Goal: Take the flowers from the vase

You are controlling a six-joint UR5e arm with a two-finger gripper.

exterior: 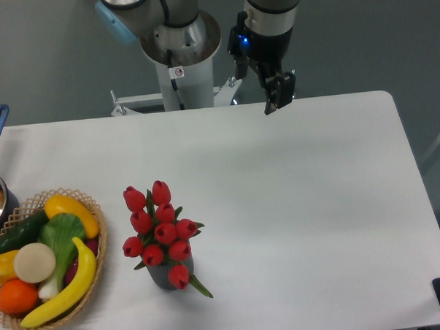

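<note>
Now, from the fixed camera: the pincer (278, 99) hangs at the far edge of the worktop (317, 204), holding nothing; whether its jaws are apart is hard to tell from this angle. The flowers (159, 230) stand upright in the vase (165, 275), well apart from it, nearer the camera and to the left, beside the wicker basket (94, 287). Stems run vertical, so I'd expect a lift straight up.
</note>
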